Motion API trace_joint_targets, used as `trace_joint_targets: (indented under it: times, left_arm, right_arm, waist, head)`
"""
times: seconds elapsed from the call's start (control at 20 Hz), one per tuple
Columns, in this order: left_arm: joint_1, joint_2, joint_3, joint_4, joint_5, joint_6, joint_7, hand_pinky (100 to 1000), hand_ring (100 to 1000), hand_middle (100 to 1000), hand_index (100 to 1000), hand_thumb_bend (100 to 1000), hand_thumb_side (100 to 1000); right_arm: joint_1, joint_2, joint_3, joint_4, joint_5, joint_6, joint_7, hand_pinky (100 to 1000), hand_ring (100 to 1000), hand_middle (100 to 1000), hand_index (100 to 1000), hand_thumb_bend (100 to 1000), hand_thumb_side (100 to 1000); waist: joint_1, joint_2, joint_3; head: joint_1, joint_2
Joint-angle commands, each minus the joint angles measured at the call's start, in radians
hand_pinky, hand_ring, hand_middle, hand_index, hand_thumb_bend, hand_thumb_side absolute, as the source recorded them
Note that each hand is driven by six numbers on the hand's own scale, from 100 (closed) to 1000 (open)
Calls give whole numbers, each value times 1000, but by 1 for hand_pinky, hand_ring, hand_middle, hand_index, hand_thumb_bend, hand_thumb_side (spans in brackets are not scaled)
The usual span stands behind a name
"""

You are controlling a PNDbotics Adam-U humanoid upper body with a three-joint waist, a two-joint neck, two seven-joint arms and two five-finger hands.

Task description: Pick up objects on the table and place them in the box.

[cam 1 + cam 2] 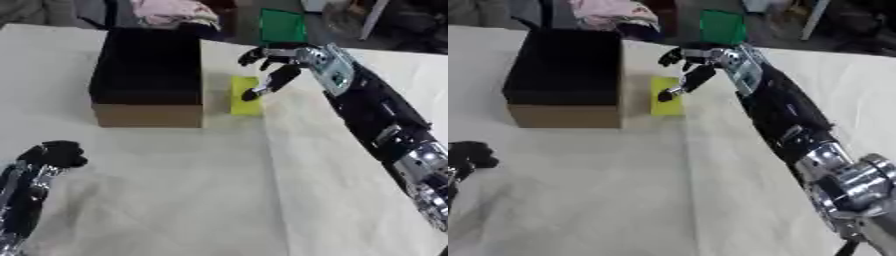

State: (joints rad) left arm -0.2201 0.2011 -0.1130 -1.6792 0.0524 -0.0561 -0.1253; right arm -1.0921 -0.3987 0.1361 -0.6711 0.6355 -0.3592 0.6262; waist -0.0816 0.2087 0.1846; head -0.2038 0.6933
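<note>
Bench [175, 200]: covered in a pale cloth, carrying a box and one yellow item.
Box [149, 75]: cardboard, open at the top, dark inside; stands toward the far left of the bench, apparently set there as the drop-off place.
Yellow block [246, 96]: flat and rectangular, lying on the cloth just beside the box's right wall, outside it, not yet in the box.
Right hand [282, 62]: reached in from the right on a long black and silver arm, poised over the yellow block, probably lined up for a pick.
Right fingers [262, 89]: partly spread and relaxed; one pointing down with its tip at or just above the block's top face, the rest bent back above it; nothing gripped. Actual contact between tip and block: hard to tell.
Left hand [54, 154]: idle near the lower left corner, resting low over the cloth, well apart from the box and block.
Left fingers: extended forward and partly open, empty.
Green sheet [282, 25]: beyond the bench's far edge, off the work area, not touched.
Pink cloth [173, 11]: bundled beyond the far edge, behind the box.
Likely step: closing on the yellow block, then lifting it over the near wall into the box.
</note>
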Motion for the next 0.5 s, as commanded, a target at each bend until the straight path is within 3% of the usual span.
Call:
trace_joint_targets:
  times: [0.05,0.5]
  left_arm:
    - [-5,1,3,-16,2,0,3,703,600,573,673,456,675]
    - [-5,1,3,-16,3,0,3,703,599,572,672,457,673]
  right_arm:
    - [-21,-12,-3,-11,29,-6,16,867,986,903,950,747,591]
    - [-19,-7,-6,-7,75,-11,32,870,983,907,949,764,591]
  waist:
    - [6,-21,-1]
    - [4,-25,0]
  head:
    - [-1,-1]
    - [-1,-4]
